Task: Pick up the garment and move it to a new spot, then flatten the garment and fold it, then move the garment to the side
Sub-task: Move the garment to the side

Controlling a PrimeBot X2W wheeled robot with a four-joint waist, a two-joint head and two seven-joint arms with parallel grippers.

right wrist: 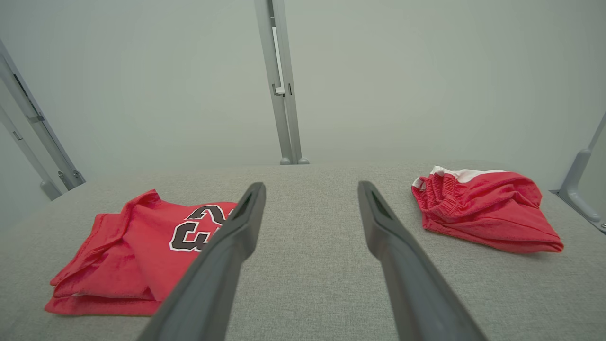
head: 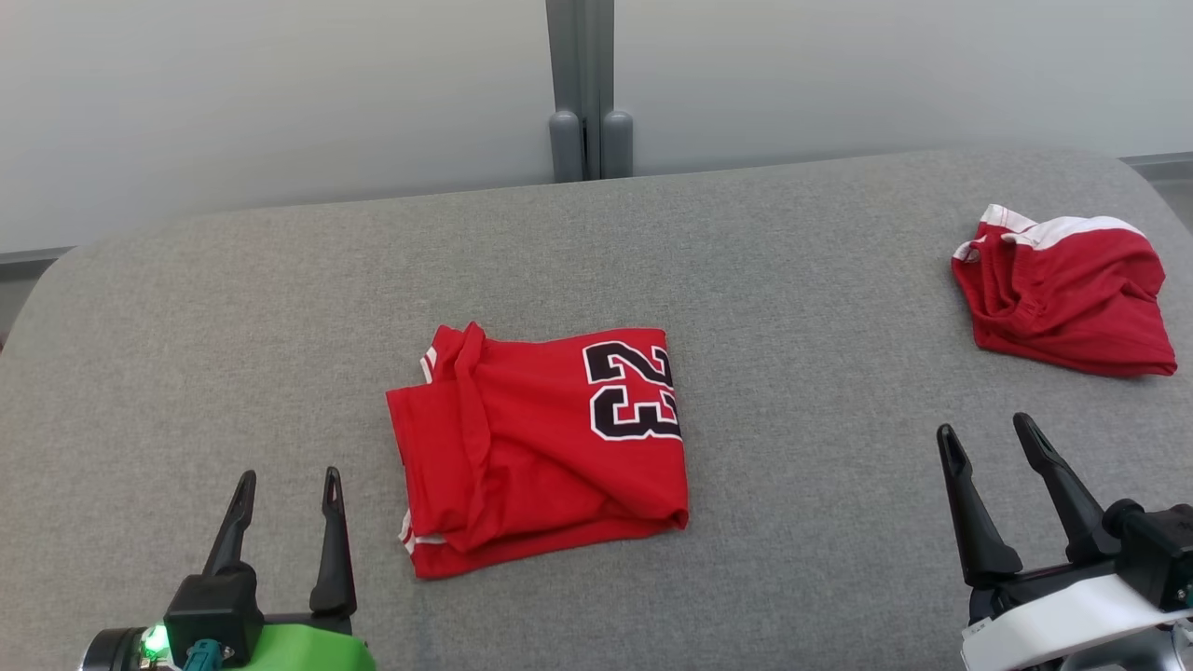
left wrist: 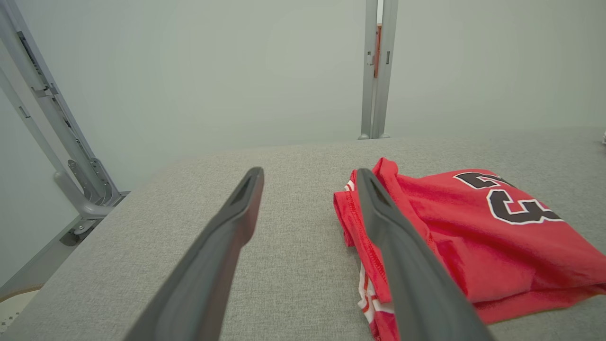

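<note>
We are holding our left gripper [head: 289,473] and right gripper [head: 984,425] wide open, empty, over the near edge of the surface [head: 792,280]; the folded red jersey [head: 531,457] is lying at its middle, red shorts [head: 1072,298] by the far right corner.

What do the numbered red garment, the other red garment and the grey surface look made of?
Numbered garment: thin matte knit, probably polyester; soft folds, stitched hems. Other red garment: similar fabric, gathered elastic waistband. Grey surface: matte woven upholstery, fine heathered weave.
</note>
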